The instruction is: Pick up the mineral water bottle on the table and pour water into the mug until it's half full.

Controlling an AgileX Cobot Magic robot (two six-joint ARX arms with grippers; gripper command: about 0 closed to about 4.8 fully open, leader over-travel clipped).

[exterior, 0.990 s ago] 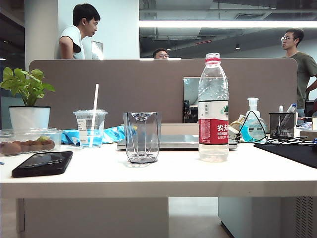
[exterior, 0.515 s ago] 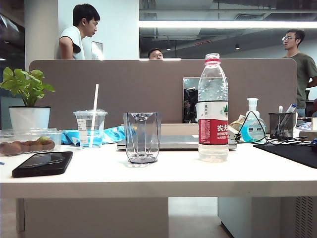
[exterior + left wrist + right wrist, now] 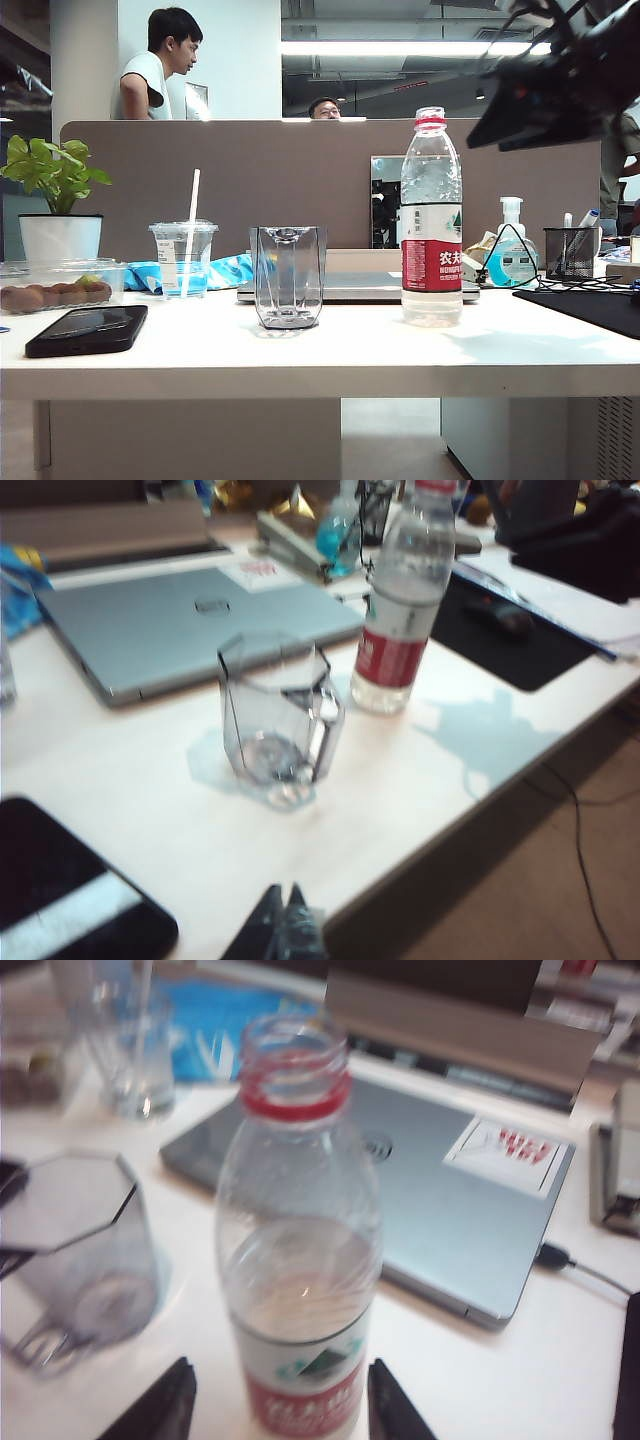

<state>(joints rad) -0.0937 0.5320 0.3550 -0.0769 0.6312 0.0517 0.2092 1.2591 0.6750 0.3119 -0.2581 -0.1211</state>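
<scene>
The mineral water bottle (image 3: 430, 215) stands upright on the white table (image 3: 320, 375), right of centre, its neck uncapped above the red ring (image 3: 295, 1100). To its left stands the empty faceted glass mug (image 3: 288, 275). My right gripper (image 3: 282, 1378) is open, still short of the bottle, not touching it. In the exterior view the right arm (image 3: 560, 85) hangs dark at the upper right, above the bottle. My left gripper (image 3: 282, 898) is shut and empty over the table's front edge, short of the mug (image 3: 280, 720) and the bottle (image 3: 400, 610).
A closed silver laptop (image 3: 350, 285) lies behind the mug and bottle. A plastic cup with a straw (image 3: 182, 258), a phone (image 3: 85, 330), a food box (image 3: 55, 285) and a potted plant (image 3: 58, 235) fill the left. A pump bottle (image 3: 511, 250), pen holder (image 3: 570, 252) and black mat (image 3: 590, 305) are right.
The right arm has swung into the exterior view at the upper right, where nothing showed before. Bottle, mug and the other things on the table have kept their places.
</scene>
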